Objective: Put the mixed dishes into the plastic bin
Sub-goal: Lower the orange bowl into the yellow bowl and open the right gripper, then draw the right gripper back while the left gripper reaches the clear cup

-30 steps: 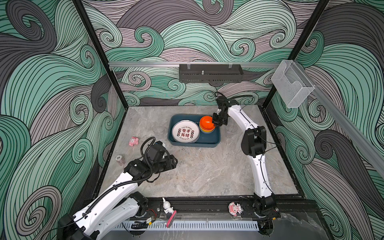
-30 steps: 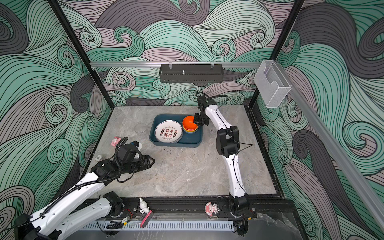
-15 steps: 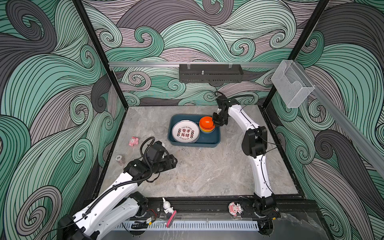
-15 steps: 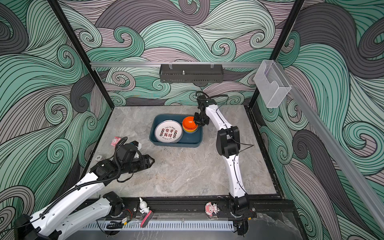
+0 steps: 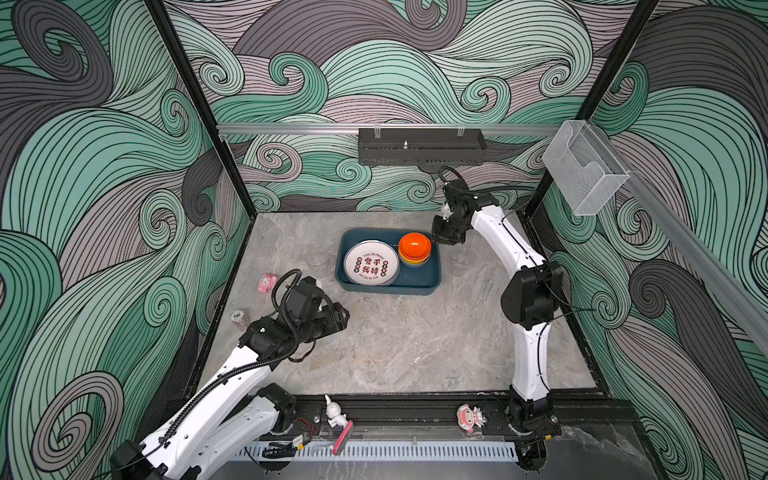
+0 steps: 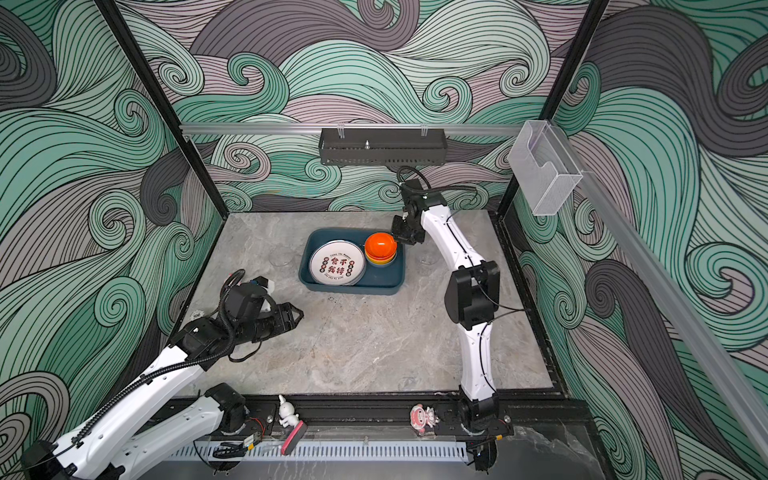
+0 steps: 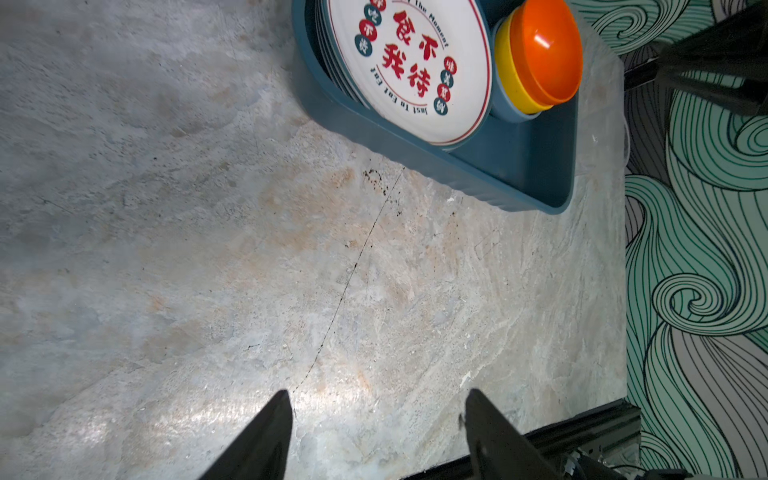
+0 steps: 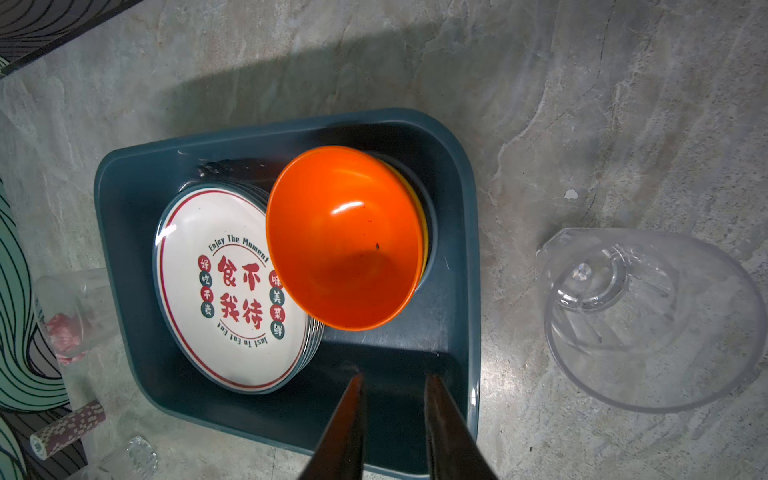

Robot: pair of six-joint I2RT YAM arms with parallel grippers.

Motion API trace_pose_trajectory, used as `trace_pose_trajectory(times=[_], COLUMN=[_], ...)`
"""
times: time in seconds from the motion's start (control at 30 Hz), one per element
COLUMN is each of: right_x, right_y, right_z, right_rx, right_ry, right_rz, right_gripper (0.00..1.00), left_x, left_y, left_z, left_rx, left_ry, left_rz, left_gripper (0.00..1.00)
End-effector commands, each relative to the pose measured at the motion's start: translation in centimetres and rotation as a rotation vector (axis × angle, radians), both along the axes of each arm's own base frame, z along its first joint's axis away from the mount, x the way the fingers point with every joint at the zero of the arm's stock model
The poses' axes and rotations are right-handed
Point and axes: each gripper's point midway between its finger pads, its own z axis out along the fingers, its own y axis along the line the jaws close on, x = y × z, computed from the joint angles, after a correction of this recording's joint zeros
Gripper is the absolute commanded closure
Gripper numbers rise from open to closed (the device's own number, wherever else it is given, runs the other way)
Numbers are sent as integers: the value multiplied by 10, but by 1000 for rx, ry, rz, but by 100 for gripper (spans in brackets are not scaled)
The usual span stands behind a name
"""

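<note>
The shallow rectangular plastic bin point(image 8: 129, 266) is showing dark teal-blue; the round white plate point(image 8: 232, 299) is displaying red characters and a red ring; the small glossy plastic bowl point(image 8: 345, 237) is gleaming orange, the nested plastic bowl point(image 7: 513, 83) yellow; the stone tabletop point(image 7: 208, 249) is showing mottled grey

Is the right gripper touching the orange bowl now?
Apart. The right wrist view shows bare bin floor between the right gripper and the orange bowl.

My stereo head sits high at the front, looking down toward the wave-patterned back wall point(image 5: 332, 83); both top views hold the whole grey marbled stone tabletop point(image 5: 395, 353). My left wrist camera rides low, looking past my left gripper point(image 7: 377, 395) toward the shallow dark teal rectangular plastic bin point(image 7: 519, 174). My right wrist camera looks nearly straight down into it from close (that bin shows in all four).
</note>
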Motion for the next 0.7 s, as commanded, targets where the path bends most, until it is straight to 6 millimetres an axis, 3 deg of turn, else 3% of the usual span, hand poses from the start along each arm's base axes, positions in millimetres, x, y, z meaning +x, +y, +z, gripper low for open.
trace_pose_trajectory(times=[0.0,0.3,0.67], right_x=[-9,-37,-76], right_y=[3,-2,-2], right_z=[16,22,15], right_rx=[16,42,110], right_ry=[-46,-66,-72], right_rz=[17,25,43], right_gripper=[72,71,70], left_x=[5,16,28], left_y=[9,13,20], left_z=[7,8,12], left_rx=[39,34,41], left_ry=[3,23,32], left_rz=[21,46,71], left_gripper=[32,32,33])
